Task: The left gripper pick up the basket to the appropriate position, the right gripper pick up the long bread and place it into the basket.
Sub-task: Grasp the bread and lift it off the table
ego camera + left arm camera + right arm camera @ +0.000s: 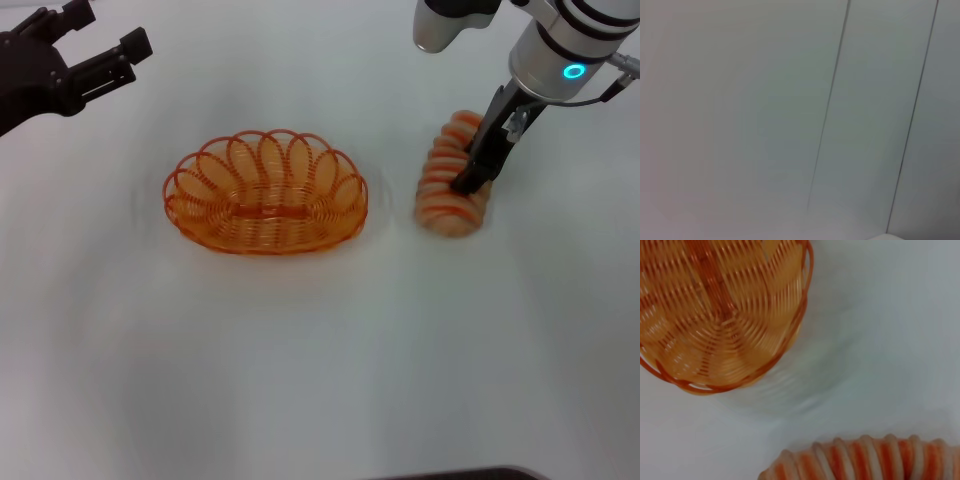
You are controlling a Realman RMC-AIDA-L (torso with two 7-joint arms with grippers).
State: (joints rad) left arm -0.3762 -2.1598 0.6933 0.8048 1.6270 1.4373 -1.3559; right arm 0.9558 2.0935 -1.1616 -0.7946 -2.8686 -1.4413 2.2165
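A: Table [320, 380] first: white, bare except for the two task items. The basket [266, 192] sits upright left of centre, nothing in it. The long bread [452, 180] lies on the table to the basket's right, near it but apart.

B: Arms?

A: The right gripper [470, 184] is down on the bread, roughly mid-loaf, on the far side from the basket. Its black fingers [487, 150] overlap the loaf, but I cannot tell whether they are clamped on it or only straddling it. The left gripper [112, 58] hangs at the far left corner, well away from the basket, prongs spread apart, holding nothing.

B: Step in hand?

A: Judged: basket positioning looks finished and the bread pick is under way. The loaf is not yet lifted. Next move calls for a firm grip across the ridges, a lift clear of the looped rim, then turning the loaf to line up with the basket's long axis.

B: View differences?

A: Right wrist view shows the woven basket base [715, 310] and the striped loaf [865, 460] close up, with the gap between them plain; no fingers visible. Left wrist view shows only blank pale panels with dark seams.
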